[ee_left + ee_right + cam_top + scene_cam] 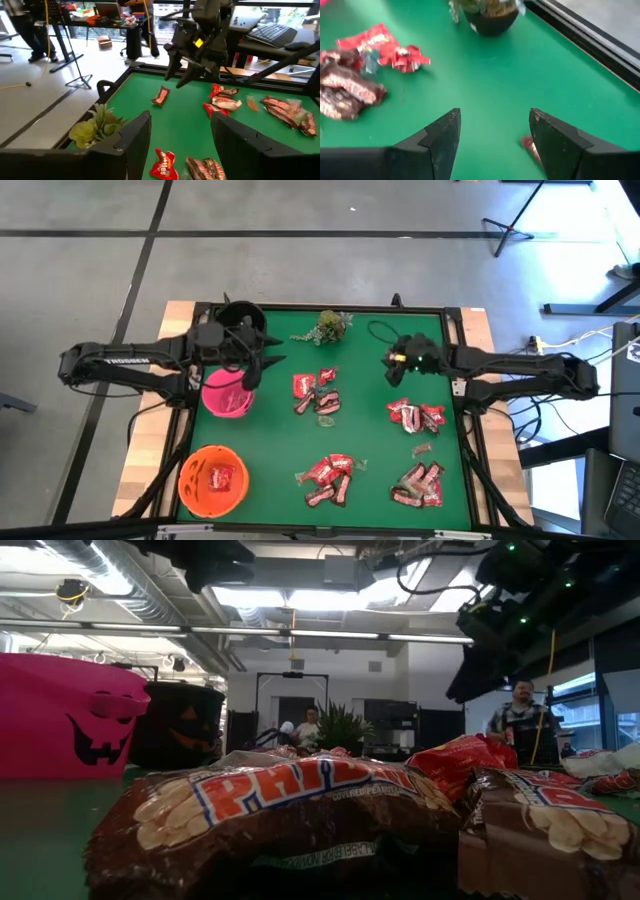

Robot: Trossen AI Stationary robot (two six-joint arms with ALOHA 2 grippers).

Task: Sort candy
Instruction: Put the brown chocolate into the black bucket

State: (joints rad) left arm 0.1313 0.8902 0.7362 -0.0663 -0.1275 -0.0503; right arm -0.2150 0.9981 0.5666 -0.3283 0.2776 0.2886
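Candy lies in several heaps on the green table: a middle heap [316, 392], a right heap [414, 417] and two near heaps [330, 478] [420, 485]. My left gripper [256, 368] hangs open high over the cloth to the right of the pink bowl [226, 398], with nothing between its fingers [131, 136]. Toward the far right, my right gripper [393, 368] is open and slants down over bare cloth. A single dark-red candy [529, 146] lies on the table just inside one of its fingers [555, 142], apart from them. One red candy [222, 477] rests in the orange bowl [213, 478].
A black bowl [240, 316] stands behind the pink one at the far left. A green sprig in a small dark pot [330, 326] sits at the far middle. A raised black rim [455, 330] frames the table. People stand in the room beyond [522, 710].
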